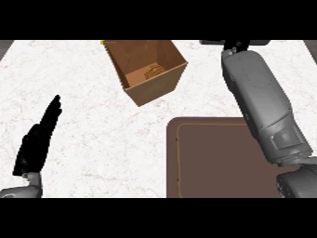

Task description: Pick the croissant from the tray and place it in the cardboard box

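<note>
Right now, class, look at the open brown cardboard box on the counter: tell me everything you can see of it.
The open brown cardboard box stands on the white marble counter, near its far edge, turned at an angle to the counter's sides. Its top is open, showing plain brown inner walls. On its floor lies a small golden-brown croissant, only partly visible. No hand touches the box, and it stands apart from the dark brown tray nearer the robot.

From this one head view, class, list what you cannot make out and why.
- Right robot hand: cut off at the counter's far edge, fingers not visible.
- Croissant: small brownish shape deep in the cardboard box, too small to confirm.
- Tray: right part hidden by the right forearm; near edge cut off.
</note>
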Motion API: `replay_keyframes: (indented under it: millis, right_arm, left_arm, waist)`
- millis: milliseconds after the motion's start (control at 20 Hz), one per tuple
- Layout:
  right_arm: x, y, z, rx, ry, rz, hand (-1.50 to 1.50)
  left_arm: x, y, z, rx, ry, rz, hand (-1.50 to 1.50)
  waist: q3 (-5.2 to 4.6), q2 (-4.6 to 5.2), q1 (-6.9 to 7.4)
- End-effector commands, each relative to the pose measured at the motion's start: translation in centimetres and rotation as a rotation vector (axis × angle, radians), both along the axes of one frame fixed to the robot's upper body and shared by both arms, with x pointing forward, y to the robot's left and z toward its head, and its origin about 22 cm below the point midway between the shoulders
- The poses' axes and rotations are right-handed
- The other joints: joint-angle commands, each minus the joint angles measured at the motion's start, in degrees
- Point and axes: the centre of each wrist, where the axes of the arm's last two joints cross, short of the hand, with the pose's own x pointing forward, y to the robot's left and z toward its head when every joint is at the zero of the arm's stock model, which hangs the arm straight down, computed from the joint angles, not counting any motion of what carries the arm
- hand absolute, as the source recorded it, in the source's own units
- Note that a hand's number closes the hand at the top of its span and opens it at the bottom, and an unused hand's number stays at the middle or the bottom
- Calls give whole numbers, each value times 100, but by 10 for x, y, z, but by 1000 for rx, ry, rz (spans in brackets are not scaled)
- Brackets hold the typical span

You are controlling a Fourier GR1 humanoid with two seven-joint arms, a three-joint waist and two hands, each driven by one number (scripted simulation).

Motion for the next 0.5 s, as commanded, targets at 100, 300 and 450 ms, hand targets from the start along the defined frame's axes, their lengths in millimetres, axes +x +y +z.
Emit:
replay_keyframes:
  millis: [100,300,450]
  right_arm:
    - [-9,-83,-12,51,-53,-80,-150]
    - [-24,-138,-15,54,-45,-37,-150]
    - [-45,-186,-30,20,-42,15,-150]
  left_arm:
    - [-6,2,-5,-9,17,17,0]
    - [-7,0,-22,-10,12,21,0]
    - [-17,18,4,-10,6,35,0]
  waist:
    - [-2,-59,-160]
    - [-5,-54,-176]
    - [-1,-70,-170]
